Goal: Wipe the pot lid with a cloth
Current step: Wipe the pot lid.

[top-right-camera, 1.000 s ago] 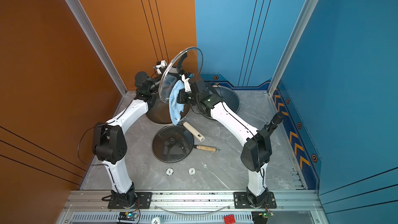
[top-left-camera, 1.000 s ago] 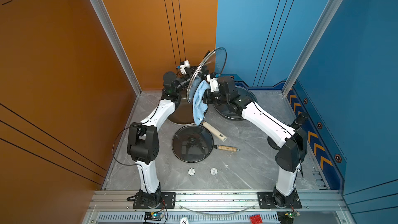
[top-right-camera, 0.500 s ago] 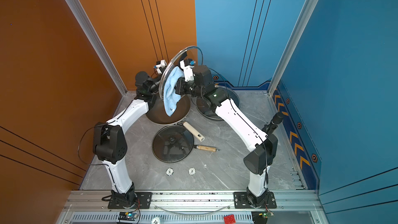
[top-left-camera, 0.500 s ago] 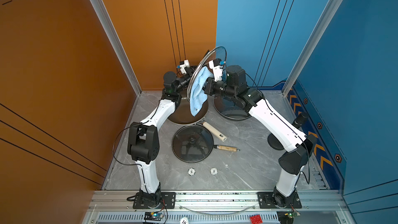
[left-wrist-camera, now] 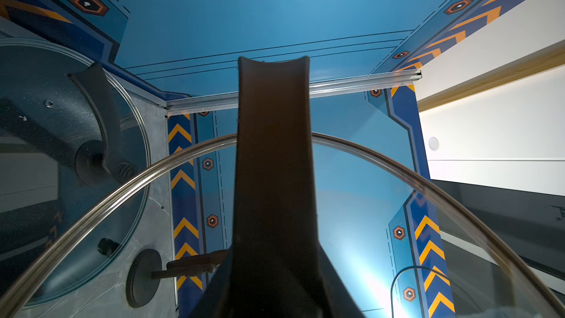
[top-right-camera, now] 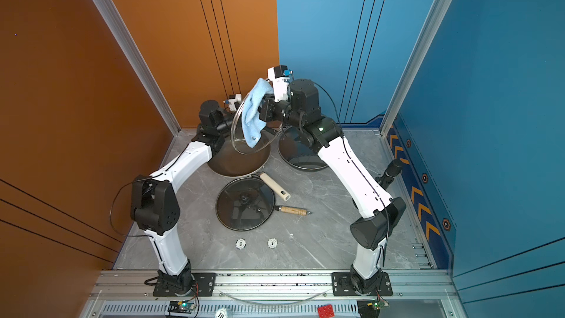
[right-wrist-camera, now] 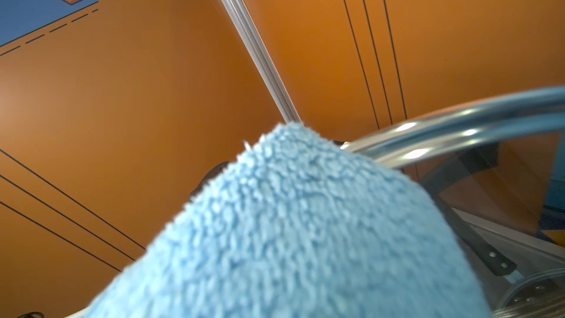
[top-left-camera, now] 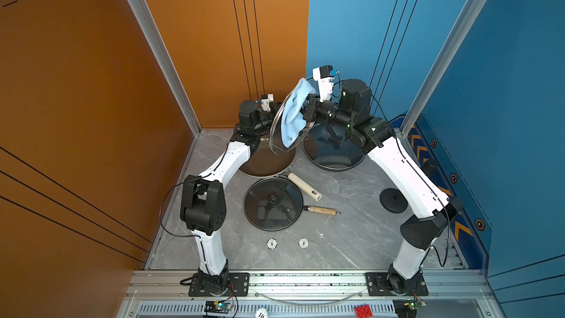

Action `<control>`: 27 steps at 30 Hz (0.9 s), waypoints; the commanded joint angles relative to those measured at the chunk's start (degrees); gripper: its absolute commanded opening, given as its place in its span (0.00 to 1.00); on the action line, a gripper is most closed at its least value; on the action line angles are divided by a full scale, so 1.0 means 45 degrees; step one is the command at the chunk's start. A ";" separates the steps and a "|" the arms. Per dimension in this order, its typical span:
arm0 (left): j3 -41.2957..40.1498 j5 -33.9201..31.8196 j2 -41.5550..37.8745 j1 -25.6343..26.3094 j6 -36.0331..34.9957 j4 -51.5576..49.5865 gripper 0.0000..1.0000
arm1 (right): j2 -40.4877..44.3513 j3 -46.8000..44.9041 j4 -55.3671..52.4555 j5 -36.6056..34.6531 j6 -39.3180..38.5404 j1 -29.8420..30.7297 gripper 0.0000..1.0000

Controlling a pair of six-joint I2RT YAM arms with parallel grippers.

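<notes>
The left gripper (top-left-camera: 272, 116) holds the glass pot lid (top-left-camera: 276, 139) tilted on edge above a brown pot (top-left-camera: 266, 163), while the right gripper (top-left-camera: 305, 111) holds the light-blue cloth (top-left-camera: 293, 114) against it.

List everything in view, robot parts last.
clear round glass pot lid: 1, transparent, held tilted, back
light-blue microfibre cloth: 1, against that lid
bronze pan with cream handle: 1, below lid
black pan under glass lid: 1, back right
black lidded frying pan with wooden handle: 1, centre
black round disc: 1, right
white round tokens: 3, two front, one on rail
red toy brick: 1, front rail
left arm: 1, white-black, jaws holding lid
right arm: 1, white-black, jaws shut on cloth
</notes>
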State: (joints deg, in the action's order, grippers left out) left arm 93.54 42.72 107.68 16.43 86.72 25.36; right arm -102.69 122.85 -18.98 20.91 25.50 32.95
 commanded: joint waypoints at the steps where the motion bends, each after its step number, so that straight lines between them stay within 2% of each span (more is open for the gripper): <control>1: 0.0776 0.0990 -0.0997 0.0425 -0.1668 0.0656 0.01 | -0.0170 0.0903 0.1359 -0.0743 -0.0242 -0.0803 0.00; 7: 0.0894 0.1268 -0.1294 0.0471 -0.1854 0.0668 0.02 | -0.0943 0.0650 0.1084 -0.1016 0.0304 -0.1995 0.00; 11: 0.0912 0.1259 -0.1447 0.0464 -0.1895 0.0670 0.02 | -0.1230 -0.0410 0.1767 -0.1117 0.1072 -0.2477 0.00; 21: 0.0952 0.1084 -0.1507 0.0366 -0.1808 0.0672 0.02 | -0.1616 -0.2607 0.1862 -0.1403 0.1444 -0.2517 0.00; 27: 0.0972 0.0864 -0.1468 0.0315 -0.1732 0.0660 0.02 | -0.1683 -0.3901 0.2184 -0.1065 0.1931 -0.2192 0.00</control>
State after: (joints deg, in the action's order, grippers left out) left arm 93.78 43.51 106.87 17.17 79.24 19.46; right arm -109.16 107.11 -11.33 16.21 32.42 21.85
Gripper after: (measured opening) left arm 0.347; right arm 0.081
